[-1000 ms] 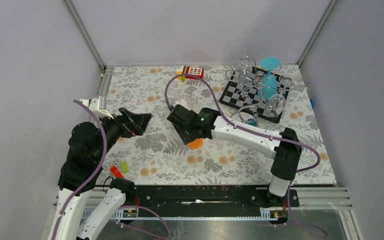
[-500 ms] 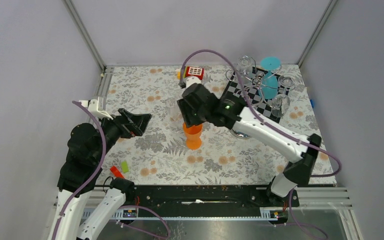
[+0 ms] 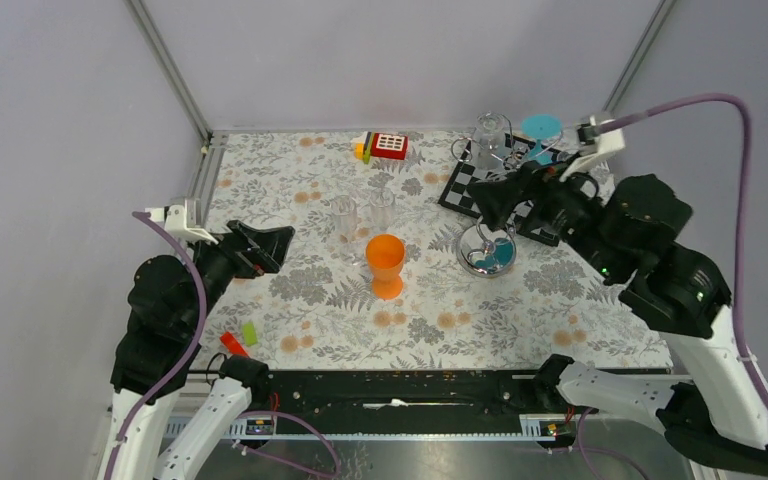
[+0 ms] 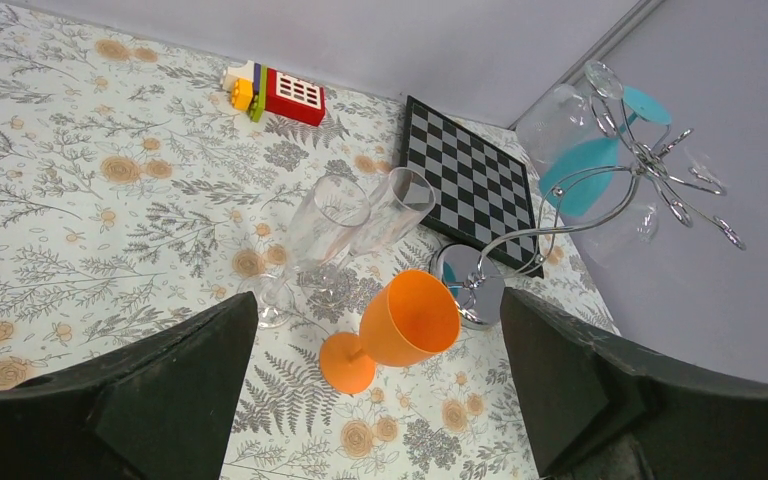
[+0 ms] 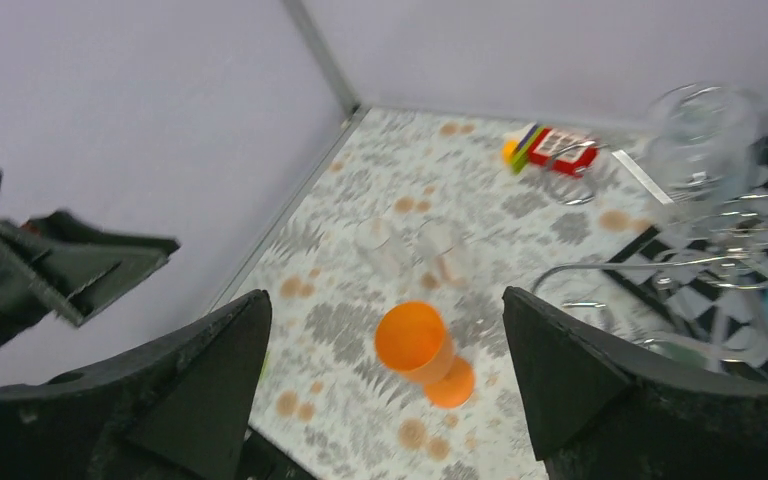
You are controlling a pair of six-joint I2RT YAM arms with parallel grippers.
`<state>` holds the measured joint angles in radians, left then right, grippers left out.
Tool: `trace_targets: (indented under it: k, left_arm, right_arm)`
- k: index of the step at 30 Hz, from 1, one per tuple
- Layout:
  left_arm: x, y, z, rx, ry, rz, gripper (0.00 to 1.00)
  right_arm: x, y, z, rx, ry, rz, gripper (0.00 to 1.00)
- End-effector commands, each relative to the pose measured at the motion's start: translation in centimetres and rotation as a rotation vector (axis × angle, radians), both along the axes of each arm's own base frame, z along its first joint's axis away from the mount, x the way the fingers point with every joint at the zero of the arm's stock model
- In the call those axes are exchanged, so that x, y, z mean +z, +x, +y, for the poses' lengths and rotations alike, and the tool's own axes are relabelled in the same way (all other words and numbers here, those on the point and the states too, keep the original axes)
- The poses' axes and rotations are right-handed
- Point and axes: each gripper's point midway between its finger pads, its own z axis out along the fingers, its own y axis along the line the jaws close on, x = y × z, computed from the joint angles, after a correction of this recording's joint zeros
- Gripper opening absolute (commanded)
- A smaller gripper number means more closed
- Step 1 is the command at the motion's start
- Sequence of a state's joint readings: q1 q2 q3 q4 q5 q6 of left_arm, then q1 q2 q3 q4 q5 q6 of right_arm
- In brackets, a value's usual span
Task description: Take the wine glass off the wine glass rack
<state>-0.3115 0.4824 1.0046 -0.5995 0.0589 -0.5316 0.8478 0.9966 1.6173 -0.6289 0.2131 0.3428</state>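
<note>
The chrome wire wine glass rack (image 3: 508,192) stands at the back right, its ring base (image 3: 486,251) on the table beside the checkerboard. Clear wine glasses (image 3: 490,131) and a teal one (image 3: 539,130) hang from its curled arms. The rack also shows in the left wrist view (image 4: 615,190) and the right wrist view (image 5: 650,266). An orange wine glass (image 3: 386,263) stands upright mid-table. My right gripper (image 3: 488,203) is open and empty, raised beside the rack. My left gripper (image 3: 285,245) is open and empty, left of the orange glass.
Two clear flutes (image 3: 345,215) stand just behind the orange glass. A black-and-white checkerboard (image 3: 475,185) lies under the rack's far side. A red toy block (image 3: 388,146) sits at the back edge. Small red and green pieces (image 3: 240,338) lie front left.
My right gripper left the orange glass standing mid-table and swung up and right to the rack. My left arm barely moved.
</note>
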Motion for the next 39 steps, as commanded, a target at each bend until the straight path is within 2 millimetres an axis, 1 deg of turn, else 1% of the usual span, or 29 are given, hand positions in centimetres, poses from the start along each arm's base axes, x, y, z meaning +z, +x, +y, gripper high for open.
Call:
trace_targets:
  k: [1,3,5,9,10,12,13,15,21,22,24,27,29,32,34,36,39]
  left_arm:
    - [0.7,0.5,-0.2,-0.005,-0.007,-0.043,0.99]
    - [0.7,0.6,-0.5,-0.015,-0.014,-0.039,0.99]
    - [0.8,0.7,-0.6,-0.019,-0.018,-0.036,0.99]
    - [0.8,0.6,-0.4,-0.014,-0.016,-0.042,0.99]
    - [0.7,0.5,-0.4,-0.012,-0.012,-0.044,0.99]
    - [0.6,0.5,-0.2,-0.006,-0.007,-0.045,0.99]
    - [0.6,0.5,-0.2,-0.003,-0.004,-0.046,0.99]
    - [0.5,0.5,-0.1,-0.002,-0.002,-0.042,0.99]
    - [0.3,0.6,-0.2,-0.005,0.004,-0.037,0.99]
    - [0.2,0.5,-0.2,-0.006,0.007,-0.037,0.99]
    - [0.3,0.5,-0.1,-0.003,0.009,-0.040,0.99]
    - [0.0,0.6,-0.1,0.004,-0.007,-0.028,0.99]
    - [-0.5,0.7,-0.5,-0.013,-0.017,-0.021,0.99]
    - [-1.4,0.8,-0.8,-0.027,-0.017,-0.007,0.99]
    - [-1.7,0.9,-0.9,-0.030,-0.012,-0.001,0.99]
    - [-1.8,0.9,-0.9,-0.031,-0.005,-0.001,0.99]
    - [-1.9,0.9,-0.8,-0.029,0.003,-0.003,0.99]
  right_arm:
    - [-1.5,3.6,-2.5,-0.158,-0.077,0.010,0.94]
    - [-2.0,5.0,-2.8,-0.168,-0.076,0.063,0.95]
    - [-2.0,5.9,-3.0,-0.166,-0.031,0.099,0.98]
    - [-0.5,6.7,-4.8,-0.220,0.059,0.067,0.97]
    - [-0.2,7.0,-5.9,-0.260,0.078,0.066,0.96]
    - [0.0,7.4,-7.9,-0.332,0.107,0.081,0.90]
    - [-0.1,7.5,-9.0,-0.364,0.112,0.097,0.87]
    - [-0.7,7.8,-11.0,-0.432,0.114,0.126,0.83]
    - [-2.5,7.9,-16.4,-0.602,0.155,0.184,0.78]
    - [-2.8,8.0,-17.6,-0.640,0.170,0.193,0.76]
    - [-3.3,8.1,-19.0,-0.671,0.205,0.210,0.72]
    - [-3.3,8.4,-19.7,-0.661,0.270,0.219,0.69]
    - [-3.7,8.7,-20.7,-0.696,0.286,0.233,0.69]
    - [-5.1,9.3,-22.2,-0.745,0.308,0.275,0.72]
    - [-6.3,9.7,-23.2,-0.784,0.318,0.304,0.73]
    - [-7.1,10.2,-23.5,-0.775,0.351,0.305,0.73]
    - [-7.6,10.4,-23.3,-0.747,0.399,0.285,0.71]
